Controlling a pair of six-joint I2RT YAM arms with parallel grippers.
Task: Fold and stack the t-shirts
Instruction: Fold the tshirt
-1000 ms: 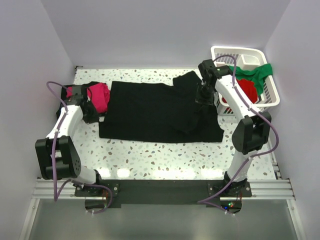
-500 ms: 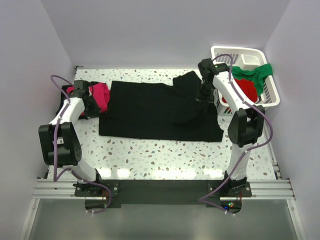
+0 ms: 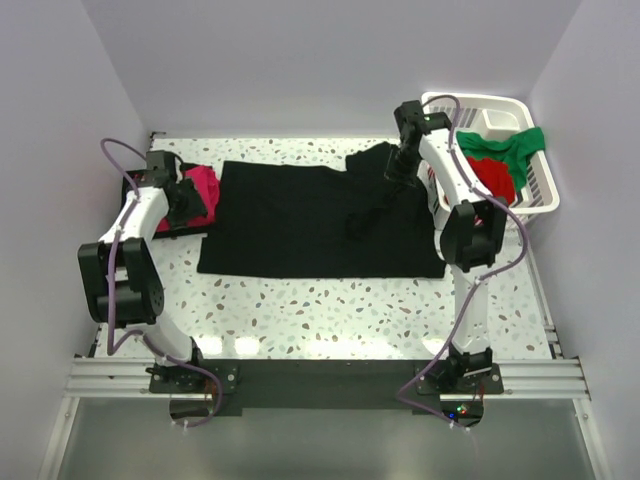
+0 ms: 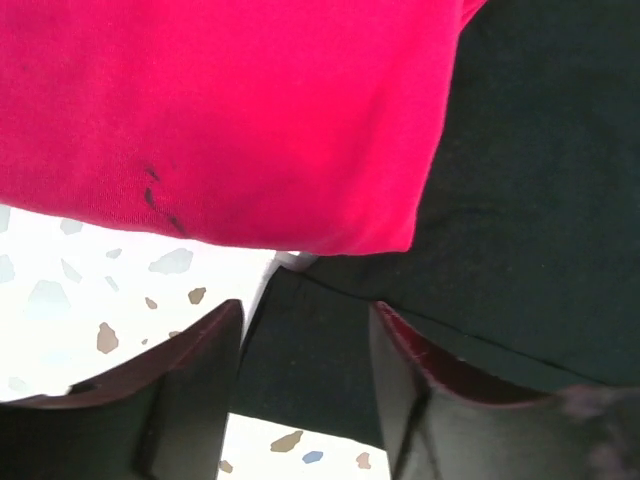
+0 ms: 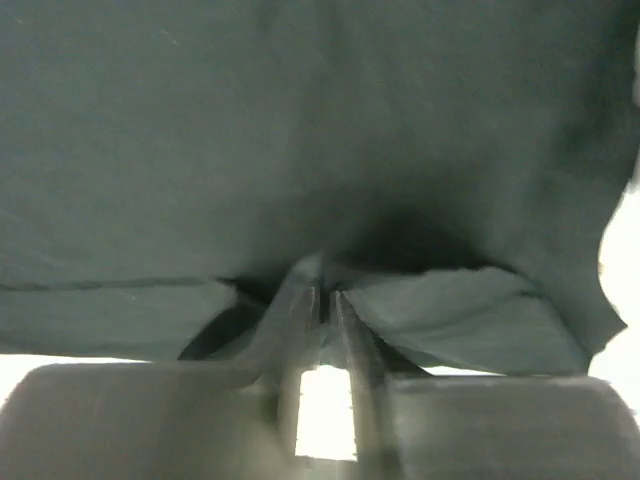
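A large black t-shirt (image 3: 300, 220) lies spread flat across the middle of the table. Its upper right sleeve is under my right gripper (image 3: 397, 172). In the right wrist view that gripper (image 5: 322, 290) has its fingertips almost together, with a fold of the black cloth (image 5: 300, 130) pinched at them. A folded magenta-pink t-shirt (image 3: 203, 185) (image 4: 250, 110) lies on dark cloth (image 4: 520, 200) at the left. My left gripper (image 3: 188, 200) (image 4: 305, 320) stands open just beside it, black cloth lying flat beneath the gap, nothing held.
A white slatted basket (image 3: 545, 195) stands at the back right, holding a red t-shirt (image 3: 497, 178) with a green one (image 3: 512, 145) draped over its rim. White walls close in on both sides and at the back.
The left gripper moved toward the back beside the magenta shirt and opened. The right gripper moved back and down along the black shirt's sleeve, and the cloth there shifted.
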